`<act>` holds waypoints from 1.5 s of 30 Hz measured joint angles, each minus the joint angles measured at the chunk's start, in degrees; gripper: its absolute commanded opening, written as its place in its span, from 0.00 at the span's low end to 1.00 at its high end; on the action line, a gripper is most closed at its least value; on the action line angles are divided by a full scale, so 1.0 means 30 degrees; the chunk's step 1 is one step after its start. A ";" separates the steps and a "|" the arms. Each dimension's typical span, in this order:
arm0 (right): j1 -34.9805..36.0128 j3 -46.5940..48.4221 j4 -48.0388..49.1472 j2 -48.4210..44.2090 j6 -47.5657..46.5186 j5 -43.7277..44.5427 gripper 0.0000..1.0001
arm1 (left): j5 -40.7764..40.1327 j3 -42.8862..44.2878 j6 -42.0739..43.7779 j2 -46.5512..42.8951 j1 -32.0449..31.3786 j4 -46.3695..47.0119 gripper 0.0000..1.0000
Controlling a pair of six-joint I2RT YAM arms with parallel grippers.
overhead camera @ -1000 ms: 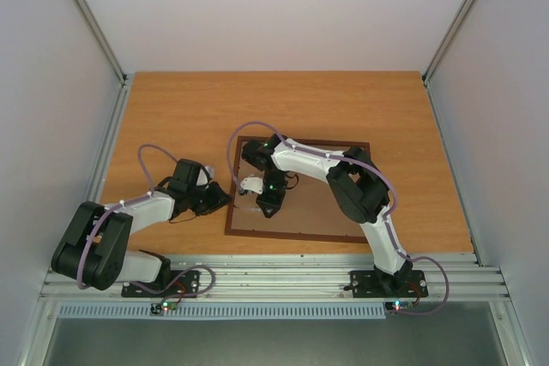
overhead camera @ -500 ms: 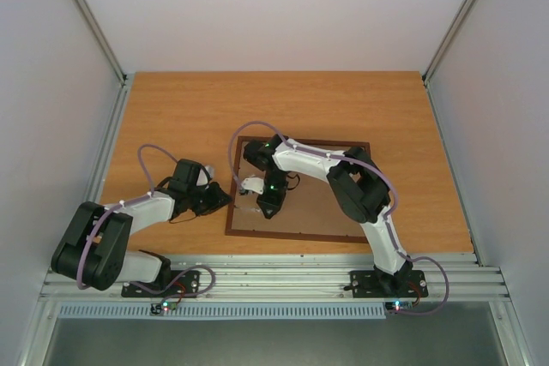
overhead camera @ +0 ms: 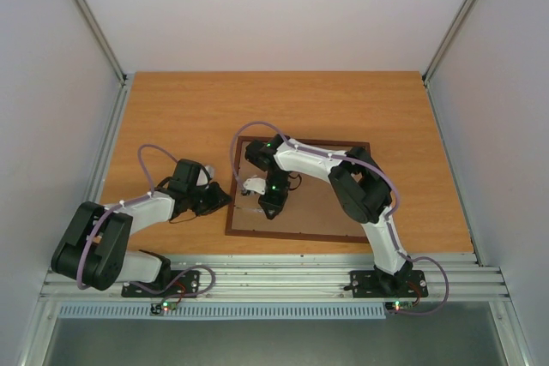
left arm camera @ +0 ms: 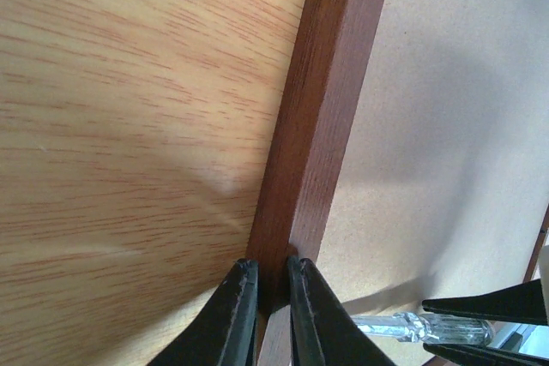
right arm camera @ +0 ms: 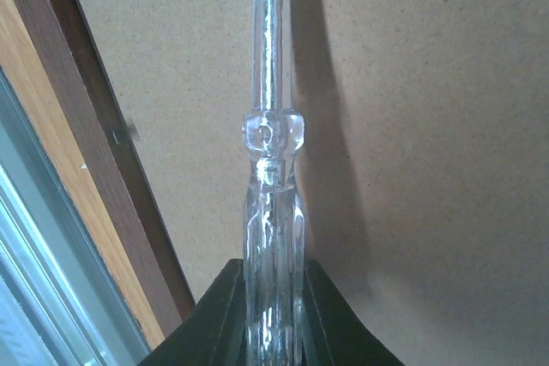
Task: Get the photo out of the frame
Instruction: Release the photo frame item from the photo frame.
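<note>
The frame (overhead camera: 292,235) lies face down on the table, its brown hardboard back (overhead camera: 322,203) upward. The photo is hidden under the back. My left gripper (overhead camera: 225,201) is shut on the frame's left rail; in the left wrist view its fingertips (left arm camera: 244,285) pinch the reddish-brown rail (left arm camera: 326,100). My right gripper (overhead camera: 268,203) hovers over the left part of the back, shut on a clear-handled screwdriver (right arm camera: 273,169). The shaft points along the hardboard (right arm camera: 412,126), beside the frame's rail (right arm camera: 86,152). The screwdriver also shows in the left wrist view (left arm camera: 429,327).
The wooden table (overhead camera: 171,117) extends behind and to both sides of the frame. An aluminium rail (overhead camera: 283,276) runs along the near edge, just below the frame. White walls enclose the table on three sides.
The right wrist has shifted very slightly to the right over the frame back. The left arm has not moved.
</note>
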 measured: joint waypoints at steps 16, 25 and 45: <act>-0.0029 0.0124 -0.0284 -0.0007 0.0102 -0.0087 0.01 | -0.0015 -0.0095 0.0000 -0.0146 0.0000 -0.0007 0.11; -0.0029 0.0845 -0.1107 0.0386 0.0306 -0.0095 0.01 | -0.0007 -0.0117 -0.0007 -0.0204 0.0000 -0.0022 0.11; -0.0029 0.1989 -0.1814 0.1100 0.1049 -0.0233 0.01 | 0.0000 -0.0248 -0.0102 -0.0364 -0.0022 -0.0015 0.11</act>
